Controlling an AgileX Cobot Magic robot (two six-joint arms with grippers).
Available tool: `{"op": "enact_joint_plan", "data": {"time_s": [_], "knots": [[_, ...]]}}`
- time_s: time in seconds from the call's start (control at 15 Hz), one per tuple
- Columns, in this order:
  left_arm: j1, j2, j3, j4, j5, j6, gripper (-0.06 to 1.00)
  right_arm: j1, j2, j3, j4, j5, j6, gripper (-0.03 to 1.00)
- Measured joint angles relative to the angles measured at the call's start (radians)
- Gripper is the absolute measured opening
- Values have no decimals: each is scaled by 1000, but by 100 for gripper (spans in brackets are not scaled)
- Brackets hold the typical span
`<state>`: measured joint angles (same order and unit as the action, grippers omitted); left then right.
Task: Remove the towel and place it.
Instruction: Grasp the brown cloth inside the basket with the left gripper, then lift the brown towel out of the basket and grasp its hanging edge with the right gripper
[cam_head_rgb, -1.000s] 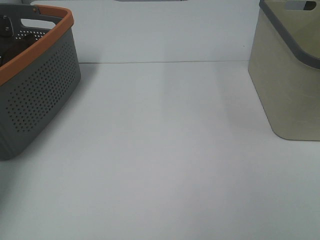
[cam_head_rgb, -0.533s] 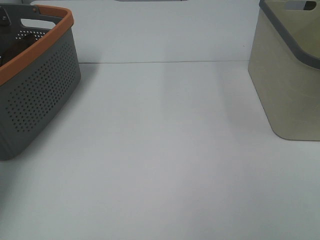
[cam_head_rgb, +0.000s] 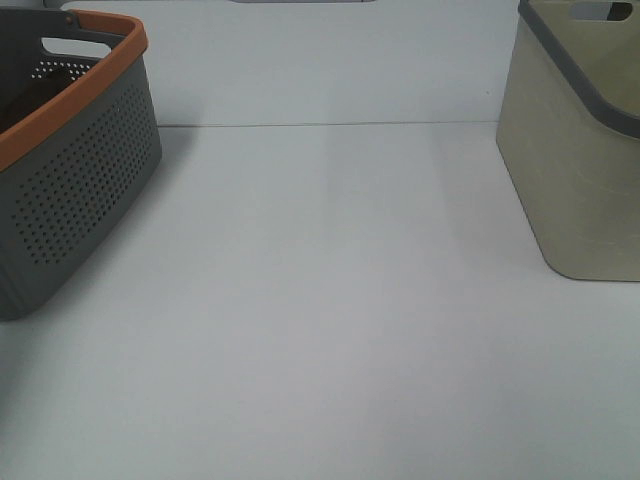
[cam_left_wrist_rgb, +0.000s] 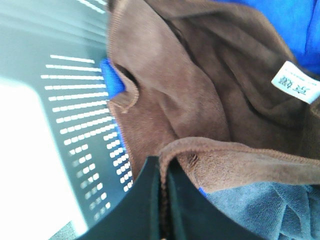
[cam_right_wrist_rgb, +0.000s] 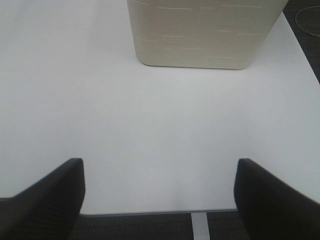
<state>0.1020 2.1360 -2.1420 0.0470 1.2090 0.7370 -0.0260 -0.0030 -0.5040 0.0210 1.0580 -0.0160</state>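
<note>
In the left wrist view the dark brown towel (cam_left_wrist_rgb: 170, 95) lies crumpled inside the grey basket (cam_left_wrist_rgb: 75, 100), and its white label (cam_left_wrist_rgb: 295, 82) shows at one corner. A blue cloth (cam_left_wrist_rgb: 112, 80) peeks out beneath it. My left gripper (cam_left_wrist_rgb: 162, 162) is shut on the towel, pinching its stitched hem between the black fingers (cam_left_wrist_rgb: 145, 200). The exterior view shows the same grey, orange-rimmed basket (cam_head_rgb: 80, 105) at the far left, but neither gripper. My right gripper (cam_right_wrist_rgb: 160, 192) stands open over the bare white table (cam_right_wrist_rgb: 150, 125), with nothing between its fingers.
A tall beige basket (cam_head_rgb: 575, 170) with a grey rim stands at the right of the table, and the right wrist view shows it (cam_right_wrist_rgb: 200, 35) ahead of the open gripper. The table's front edge (cam_right_wrist_rgb: 150, 212) lies just under the right gripper.
A dark piece of the left arm that showed above the grey basket's back corner has slid out of the exterior view. The right arm has not moved.
</note>
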Motion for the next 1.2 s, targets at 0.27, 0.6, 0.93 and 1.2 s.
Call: {"op": "enact_joint_plan", "data": {"time_s": [0.27, 0.6, 0.93, 1.2], "knots": [[0, -61, -3, 1, 5, -59, 0, 0, 0, 0, 0, 0, 0, 81], [0, -195, -3, -88, 6, -62, 0, 0, 0, 0, 0, 0, 0, 81], [0, -407, -4, -221, 8, 57, 0, 0, 0, 0, 0, 0, 0, 81], [-4, -508, -13, -443, -47, 200, 0, 0, 0, -4, 4, -11, 0, 81]]}}
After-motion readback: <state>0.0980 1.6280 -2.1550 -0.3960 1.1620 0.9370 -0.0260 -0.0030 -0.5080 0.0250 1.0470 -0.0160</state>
